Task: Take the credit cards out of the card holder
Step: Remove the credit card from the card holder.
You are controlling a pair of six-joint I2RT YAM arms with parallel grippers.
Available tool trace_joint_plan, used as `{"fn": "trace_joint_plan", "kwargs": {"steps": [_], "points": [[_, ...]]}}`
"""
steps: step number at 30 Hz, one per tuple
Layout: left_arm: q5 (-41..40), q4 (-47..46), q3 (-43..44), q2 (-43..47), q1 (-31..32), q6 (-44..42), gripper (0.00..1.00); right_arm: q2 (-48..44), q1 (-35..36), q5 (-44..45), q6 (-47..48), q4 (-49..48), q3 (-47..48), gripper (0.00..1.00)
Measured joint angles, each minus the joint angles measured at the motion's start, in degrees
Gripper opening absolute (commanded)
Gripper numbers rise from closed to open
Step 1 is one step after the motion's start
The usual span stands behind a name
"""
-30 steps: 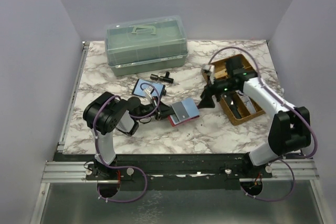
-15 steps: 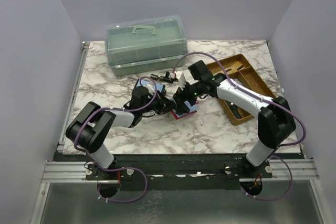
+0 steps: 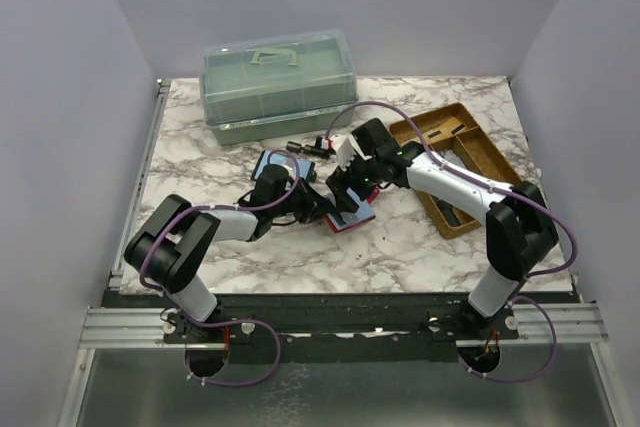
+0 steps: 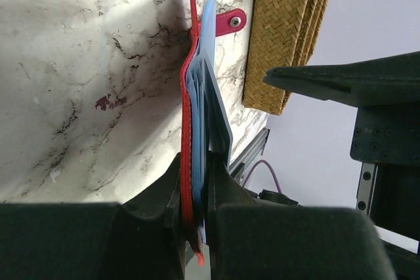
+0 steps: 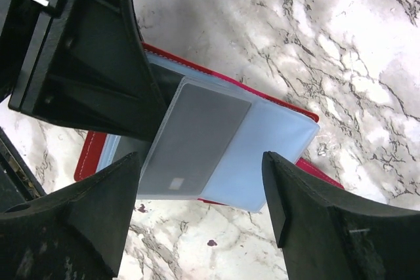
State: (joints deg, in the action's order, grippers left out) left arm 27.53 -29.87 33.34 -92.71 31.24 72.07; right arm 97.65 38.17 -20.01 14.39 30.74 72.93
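Red card holder point(image 5: 269, 162) lies open, grey credit card point(image 5: 197, 136) showing.

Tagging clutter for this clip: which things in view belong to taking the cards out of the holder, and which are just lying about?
Job: red card holder, clamped in the left gripper; grey credit card in its sleeve; right gripper, jaws open above it.
Lying about: green lidded box, woven tray, blue folding case, small black tool.

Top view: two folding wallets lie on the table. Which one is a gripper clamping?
The red card holder, pinched at its edge by the left gripper; the dark-edged blue case lies ungripped farther back.
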Motion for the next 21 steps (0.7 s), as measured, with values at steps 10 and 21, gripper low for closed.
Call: {"fn": "trace_joint_plan", "kwargs": {"steps": [10, 21], "points": [[0.02, 0.48, 0.00, 0.28, 0.00, -0.13, 0.00, 0.81, 1.20, 0.44, -1.11, -0.76, -0.02, 0.79], [-0.04, 2.25, 0.52, 0.28, 0.00, -0.22, 0.00, 2.08, 1.90, 4.15, -1.05, -1.92, -1.40, 0.70]]}}
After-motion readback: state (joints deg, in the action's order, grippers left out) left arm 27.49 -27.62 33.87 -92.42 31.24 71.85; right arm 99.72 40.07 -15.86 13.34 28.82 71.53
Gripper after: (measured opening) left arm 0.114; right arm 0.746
